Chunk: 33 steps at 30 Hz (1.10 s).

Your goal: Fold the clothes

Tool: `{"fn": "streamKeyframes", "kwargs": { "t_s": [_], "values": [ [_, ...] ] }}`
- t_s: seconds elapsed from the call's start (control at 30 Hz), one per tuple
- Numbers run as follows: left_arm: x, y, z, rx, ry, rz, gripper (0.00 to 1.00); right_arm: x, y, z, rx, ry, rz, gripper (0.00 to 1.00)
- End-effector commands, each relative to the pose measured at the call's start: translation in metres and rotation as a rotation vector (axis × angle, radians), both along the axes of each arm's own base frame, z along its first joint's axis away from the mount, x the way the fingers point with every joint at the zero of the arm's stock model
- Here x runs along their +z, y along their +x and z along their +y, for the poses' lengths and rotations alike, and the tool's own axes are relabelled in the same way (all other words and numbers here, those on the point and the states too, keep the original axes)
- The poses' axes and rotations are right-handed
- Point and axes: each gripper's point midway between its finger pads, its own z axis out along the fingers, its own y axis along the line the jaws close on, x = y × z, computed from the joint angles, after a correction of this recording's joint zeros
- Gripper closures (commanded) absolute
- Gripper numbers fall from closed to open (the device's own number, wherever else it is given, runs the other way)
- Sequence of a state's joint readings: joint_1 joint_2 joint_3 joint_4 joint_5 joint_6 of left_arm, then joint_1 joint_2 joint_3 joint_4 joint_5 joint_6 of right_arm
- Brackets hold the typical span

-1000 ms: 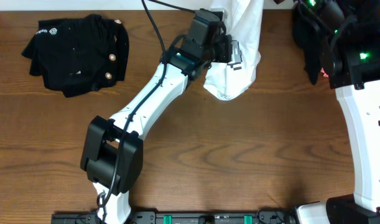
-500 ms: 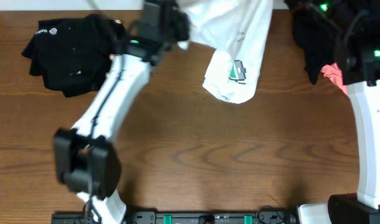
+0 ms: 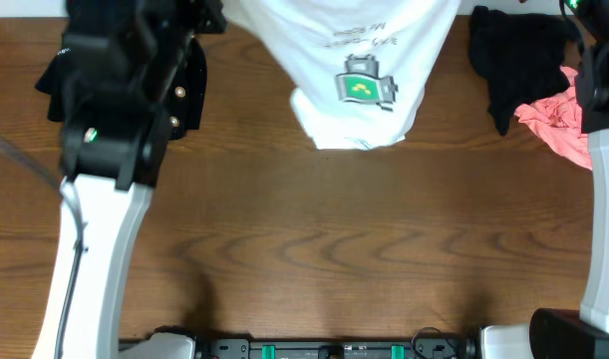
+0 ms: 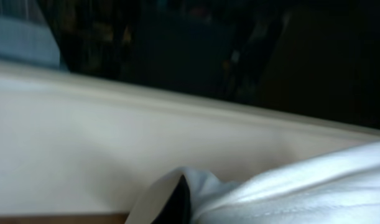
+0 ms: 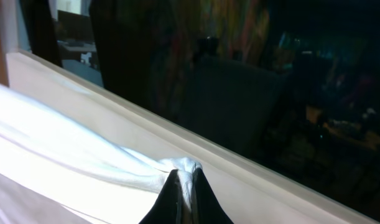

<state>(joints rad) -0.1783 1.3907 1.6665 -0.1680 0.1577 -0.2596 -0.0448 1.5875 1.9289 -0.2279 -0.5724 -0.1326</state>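
Observation:
The white T-shirt [image 3: 354, 60] hangs stretched along the table's back edge, its green-and-black chest print [image 3: 362, 88] facing up and its lower hem resting on the wood. My left gripper [image 4: 188, 194] is shut on a fold of the white T-shirt [image 4: 301, 186]; one dark finger [image 4: 180, 204] shows beside the cloth. My right gripper [image 5: 185, 186] pinches a bunched edge of the white T-shirt [image 5: 84, 168] between its shut black fingers [image 5: 171, 199]. In the overhead view both grippers lie at or beyond the top edge, hidden.
A black garment with gold buttons [image 3: 189, 90] lies back left, mostly under the left arm [image 3: 115, 130]. A black piece [image 3: 508, 60] and a pink piece [image 3: 555, 118] sit back right beside the right arm [image 3: 605, 150].
The left arm has swung far to the left and the right arm slightly right, pulling the T-shirt from a hanging bunch into a wide spread sheet.

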Motion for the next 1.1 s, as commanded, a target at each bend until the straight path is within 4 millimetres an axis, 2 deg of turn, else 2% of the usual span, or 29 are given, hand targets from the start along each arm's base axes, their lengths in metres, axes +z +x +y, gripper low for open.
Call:
{"fn": "streamKeyframes", "kwargs": {
  "t_s": [0.0,0.17,0.4,0.57,0.73,0.93,1.07],
  "values": [
    [0.039,-0.033,0.016,0.038,0.005,-0.102,0.94,0.037,-0.033,-0.011,-0.033,-0.025,-0.102,0.99],
    [0.071,-0.073,0.022,0.039,-0.004,-0.192,0.94,0.065,-0.070,-0.027,-0.084,-0.041,-0.171,0.99],
    [0.090,-0.105,0.028,0.041,-0.005,-0.247,0.94,0.071,-0.111,-0.045,-0.172,-0.040,-0.133,0.99],
    [0.095,-0.112,0.029,0.042,-0.006,-0.263,0.94,0.068,-0.115,-0.045,-0.181,-0.057,-0.123,0.99],
    [0.087,-0.101,0.027,0.042,-0.002,-0.237,0.94,0.060,-0.098,-0.048,-0.180,-0.056,-0.103,0.99],
    [0.073,-0.060,0.032,0.107,-0.006,-0.211,0.94,0.041,-0.046,-0.054,-0.170,-0.054,-0.093,0.99],
    [0.063,-0.028,0.027,0.111,-0.011,-0.214,0.94,0.032,-0.010,-0.047,-0.139,-0.034,-0.118,0.99]
  ]
}}
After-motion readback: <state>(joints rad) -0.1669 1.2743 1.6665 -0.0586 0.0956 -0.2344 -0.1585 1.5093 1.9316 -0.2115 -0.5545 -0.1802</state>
